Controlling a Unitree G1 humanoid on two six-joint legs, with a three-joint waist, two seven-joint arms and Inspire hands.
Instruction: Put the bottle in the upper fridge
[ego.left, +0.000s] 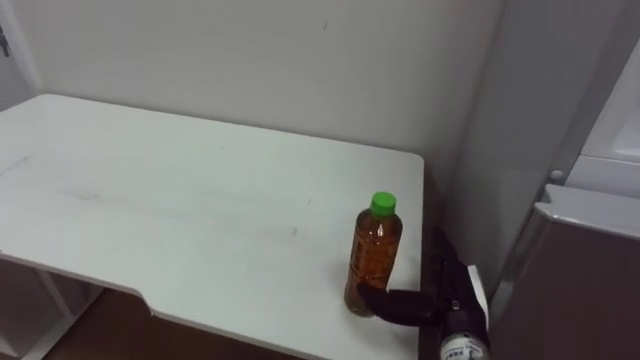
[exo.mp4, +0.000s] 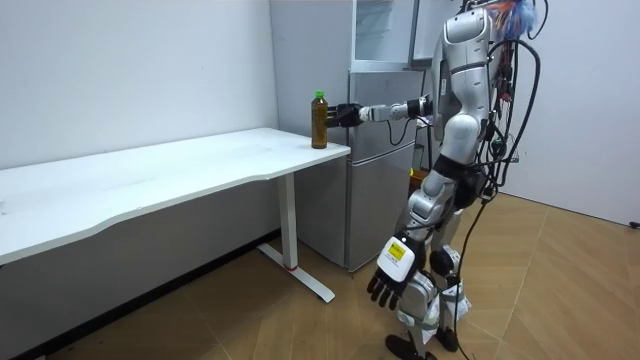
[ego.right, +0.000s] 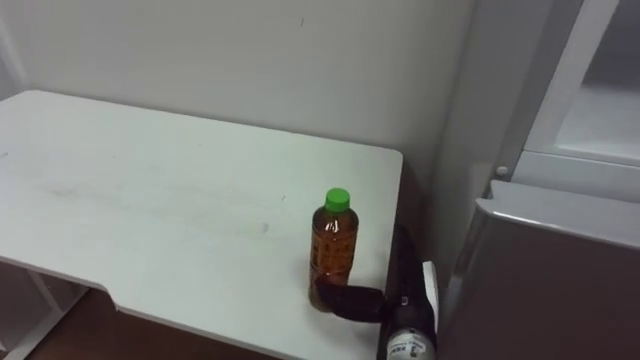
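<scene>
Here, right hand (ego.left: 405, 306) open beside clear plastic bottle (ego.left: 375, 250) base, far fingers hidden | green cap (ego.left: 382, 204) | white table (ego.left: 150, 200) | left hand (exo.mp4: 392, 275) hangs loose-fingered.

Humanoid robot with a glossy silver-white shell and black joints. Its right hand (ego.left: 400, 305) is black, a white label just behind it on the dark wrist. Its left hand (exo.mp4: 388, 280) is black, a white-and-yellow tag on its back.
</scene>
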